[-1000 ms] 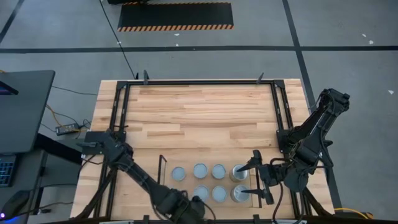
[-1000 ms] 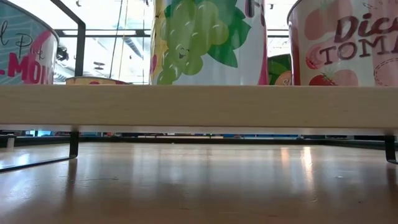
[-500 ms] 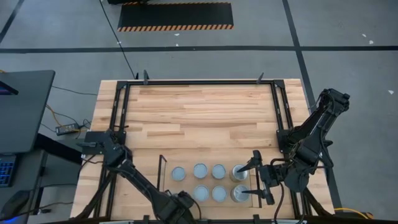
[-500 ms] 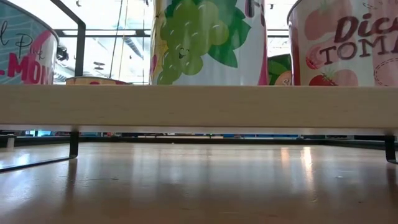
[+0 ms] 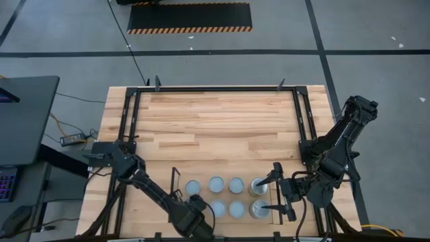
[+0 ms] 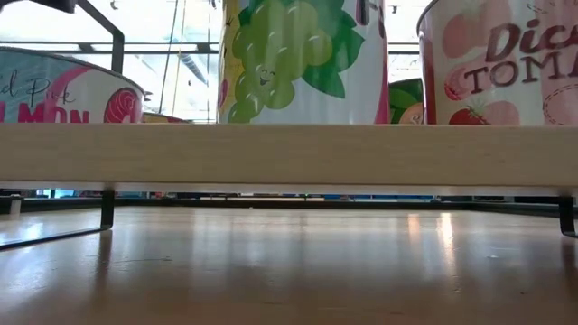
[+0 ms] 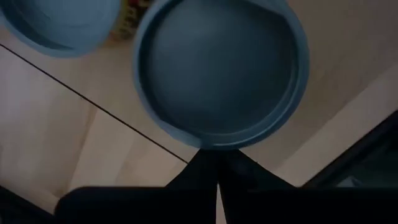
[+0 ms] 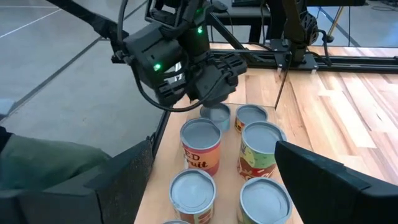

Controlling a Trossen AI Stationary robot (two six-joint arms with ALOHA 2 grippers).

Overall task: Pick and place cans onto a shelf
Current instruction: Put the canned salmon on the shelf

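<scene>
Landmark: the shelf (image 5: 222, 199), a light-wood bay between thin dark rails at the near edge of the surface (image 5: 215, 121).
Cans: the cans (image 5: 226, 195) stand upright on the shelf in two rows; seven tops show in the high view, and the near-left corner place is hidden under the left arm.
Left gripper: the left gripper (image 7: 217, 180) is pinched closed with nothing between its fingertips, pushing against the side of the corner can (image 7: 221, 65) at the shelf's near-left end.
Right gripper: the right gripper (image 5: 272, 195) is spread wide and empty at the shelf's right end, its fingers high above the two right-hand cans without touching them.
Step in hand: judging by the filled rows, placing looks almost or fully done; the left arm appears to be beside the last can set down, pushing it into place.
Next move calls for: lifting the left gripper straight up clear of the rim, so the corner can is not dragged against its neighbour (image 7: 59, 25), which stands just beside it.
Change from a second ago: the left arm's wrist has shifted left along the shelf's near edge, from under the second column toward the corner; in the low view the left-hand can has moved right and sits lower. The right arm has stayed put.
</scene>
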